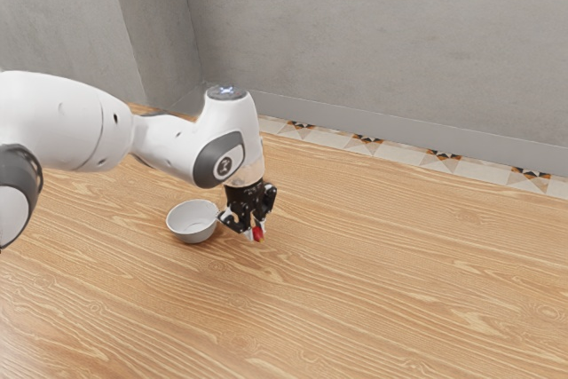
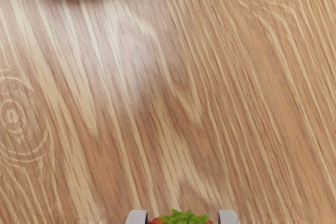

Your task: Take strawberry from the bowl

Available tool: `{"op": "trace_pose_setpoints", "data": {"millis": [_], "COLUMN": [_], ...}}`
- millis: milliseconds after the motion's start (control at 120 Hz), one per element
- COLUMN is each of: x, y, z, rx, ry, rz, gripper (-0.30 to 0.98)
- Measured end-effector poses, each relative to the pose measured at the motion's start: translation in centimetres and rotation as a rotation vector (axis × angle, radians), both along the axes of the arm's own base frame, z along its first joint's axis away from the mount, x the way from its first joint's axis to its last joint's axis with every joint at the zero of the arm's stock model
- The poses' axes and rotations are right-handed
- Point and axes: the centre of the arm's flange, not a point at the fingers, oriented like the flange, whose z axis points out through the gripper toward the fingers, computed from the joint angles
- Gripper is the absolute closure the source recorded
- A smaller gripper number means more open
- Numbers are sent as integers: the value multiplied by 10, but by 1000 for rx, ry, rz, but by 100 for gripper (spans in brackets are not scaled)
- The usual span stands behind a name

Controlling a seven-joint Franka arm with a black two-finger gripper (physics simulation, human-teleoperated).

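Note:
My gripper [image 1: 256,232] is beside the white bowl, toward the exterior view's right, shut on the red strawberry [image 1: 258,234]. In the wrist view the strawberry's green leafy top [image 2: 185,217] shows at the lower edge, with a pale fingertip on each side of it; the gripper [image 2: 182,219] touches it from both sides. The white bowl [image 1: 192,223] stands upright on the table; part of its inside is visible and no fruit is seen there. Whether the strawberry touches the wood I cannot tell.
The wooden table [image 1: 382,281] extends around the bowl and under the hand. Behind its far edge run a patterned tile strip [image 1: 366,145] and a grey wall [image 1: 373,33]. A dark shadow lies on the wood in the wrist view.

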Motion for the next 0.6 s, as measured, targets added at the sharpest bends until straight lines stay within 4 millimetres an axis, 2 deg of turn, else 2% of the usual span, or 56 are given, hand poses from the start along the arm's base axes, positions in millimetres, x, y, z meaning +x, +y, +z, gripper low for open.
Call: {"op": "trace_pose_setpoints", "data": {"millis": [75,275,400,483,600], "x": [-3,0,2,4,6], "y": [-22,-62,-67,-69,-71], "z": [-4,-13,-20,-29,-31], "rx": [1,6,11,16,13], "ry": [4,0,4,7,-6], "rz": [-32,-90,-95,-97,-100], "gripper": [73,73,73,69,48]}}
